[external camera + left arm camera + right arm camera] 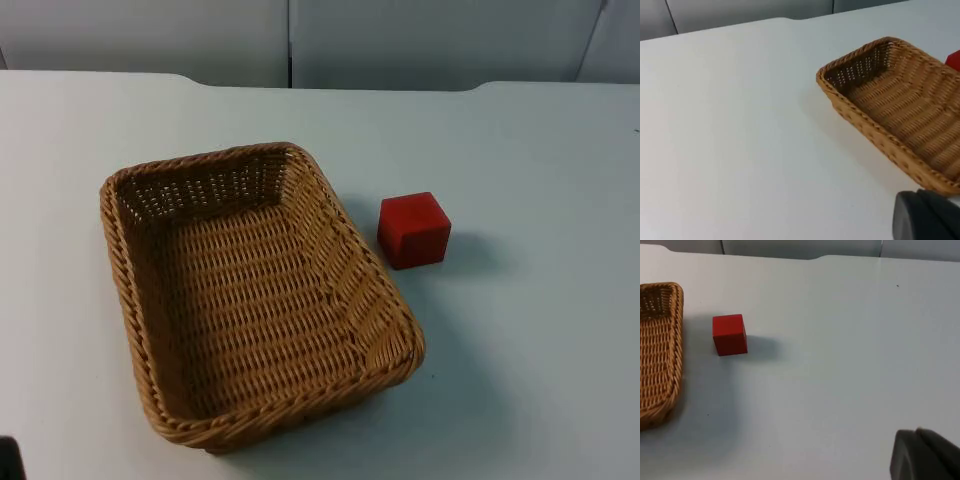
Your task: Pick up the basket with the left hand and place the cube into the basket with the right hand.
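An empty woven wicker basket rests flat on the white table, left of centre in the top view. A red cube stands on the table just right of the basket, a small gap away from its rim. The left gripper hovers above bare table, off the basket and short of its long side; a sliver of the cube peeks past the far rim. The right gripper hangs well back from the cube, with the basket's end beyond it. Both arms wait away from the objects.
The grey partition wall closes off the table's far edge. Open white table lies right of the cube and in front of the basket. A small black part sits at the top view's lower left corner.
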Controlling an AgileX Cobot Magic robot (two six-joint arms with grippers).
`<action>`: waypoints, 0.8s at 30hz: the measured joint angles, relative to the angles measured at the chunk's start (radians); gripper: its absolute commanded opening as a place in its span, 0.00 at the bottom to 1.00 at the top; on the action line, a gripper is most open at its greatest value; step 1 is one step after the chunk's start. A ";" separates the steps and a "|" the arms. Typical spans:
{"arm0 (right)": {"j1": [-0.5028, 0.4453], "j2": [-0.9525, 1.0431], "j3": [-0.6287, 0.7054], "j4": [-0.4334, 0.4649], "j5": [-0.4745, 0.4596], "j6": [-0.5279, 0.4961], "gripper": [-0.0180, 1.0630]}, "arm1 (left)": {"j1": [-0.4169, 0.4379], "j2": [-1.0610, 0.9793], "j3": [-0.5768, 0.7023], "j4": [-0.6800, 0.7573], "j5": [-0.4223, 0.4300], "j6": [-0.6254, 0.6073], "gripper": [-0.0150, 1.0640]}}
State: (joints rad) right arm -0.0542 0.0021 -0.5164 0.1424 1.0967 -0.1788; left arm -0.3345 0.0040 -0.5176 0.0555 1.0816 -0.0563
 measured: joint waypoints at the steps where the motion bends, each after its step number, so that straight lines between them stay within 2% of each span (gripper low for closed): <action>1: 0.000 0.000 0.000 0.000 0.000 0.000 0.01 | 0.000 0.002 -0.014 -0.034 -0.009 0.000 0.01; 3: 0.000 0.000 0.000 0.000 0.000 0.000 0.01 | 0.000 0.064 -0.080 -0.171 -0.039 0.006 0.01; 4: 0.000 0.000 0.000 0.000 0.000 0.000 0.01 | 0.000 0.064 -0.080 -0.171 -0.039 0.006 0.01; 6: 0.000 0.000 0.000 0.000 0.000 0.000 0.01 | 0.000 0.244 -0.174 -0.319 -0.056 0.063 0.01; 8: 0.000 0.000 0.000 0.000 0.000 0.000 0.01 | 0.000 0.427 -0.236 -0.382 -0.058 0.118 0.07; 9: 0.000 0.000 0.000 0.000 0.000 0.000 0.01 | 0.000 0.427 -0.236 -0.382 -0.058 0.118 0.14; 10: 0.000 0.000 0.000 0.000 0.000 0.000 0.01 | 0.000 0.502 -0.256 -0.405 -0.064 0.149 0.14; 12: 0.000 0.000 0.000 0.000 0.000 0.000 0.01 | 0.000 0.710 -0.301 -0.438 -0.087 0.201 0.32; 13: 0.000 0.000 0.000 0.000 0.000 0.000 0.01 | 0.000 0.710 -0.301 -0.438 -0.087 0.201 0.46; 14: 0.000 0.000 0.000 0.000 0.000 0.000 0.01 | 0.000 0.771 -0.312 -0.446 -0.097 0.213 0.46; 16: 0.000 0.000 0.000 0.000 0.000 0.000 0.01 | 0.000 0.906 -0.330 -0.450 -0.124 0.212 0.73; 17: 0.000 0.000 0.000 0.000 0.000 0.000 0.01 | 0.000 0.968 -0.333 -0.451 -0.151 0.193 0.78; 18: 0.000 0.000 0.000 0.000 0.000 0.000 0.01 | 0.000 0.968 -0.333 -0.451 -0.151 0.193 0.80; 21: 0.000 0.000 0.000 0.000 0.000 0.000 0.01 | 0.000 1.160 -0.334 -0.453 -0.276 0.105 0.79; 22: 0.000 0.000 0.000 0.000 0.000 0.000 0.01 | 0.000 1.160 -0.334 -0.453 -0.276 0.105 0.79; 24: 0.000 0.000 0.000 0.000 0.000 0.000 0.01 | 0.000 1.254 -0.334 -0.453 -0.332 0.083 0.79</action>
State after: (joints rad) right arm -0.0542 0.0021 -0.5164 0.1424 1.0967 -0.1788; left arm -0.3345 1.2581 -0.8518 -0.3978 0.7494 0.0268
